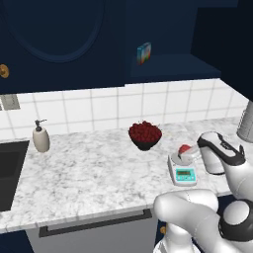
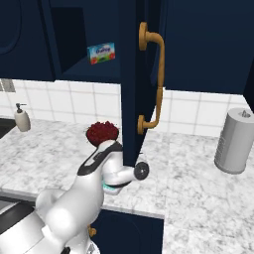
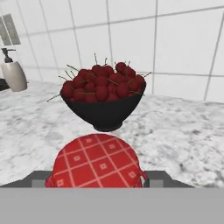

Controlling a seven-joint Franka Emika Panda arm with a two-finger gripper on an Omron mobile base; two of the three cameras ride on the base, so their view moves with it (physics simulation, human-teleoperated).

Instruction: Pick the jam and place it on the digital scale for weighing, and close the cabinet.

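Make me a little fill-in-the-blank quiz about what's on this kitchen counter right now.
1. The jam has a red checked ____.
2. The black bowl behind it is heaped with ____.
3. The jam sits over the digital scale, whose front is coloured ____.
4. The cabinet door with the gold handle stands ____.

Missing words: lid; cherries; teal; open

Left base view: high behind arm, left side, facing forward-down over marble counter (image 1: 89, 168) toward tiled wall. Right base view: same height, right side, close behind open cabinet (image 2: 130, 79) door. Both share berry bowl (image 1: 145, 134), soap dispenser (image 1: 40, 136), boxed item on shelf (image 1: 144, 53). Hand view: low, near counter, level toward wall, jam (image 3: 96, 162) lid just ahead, bowl beyond.
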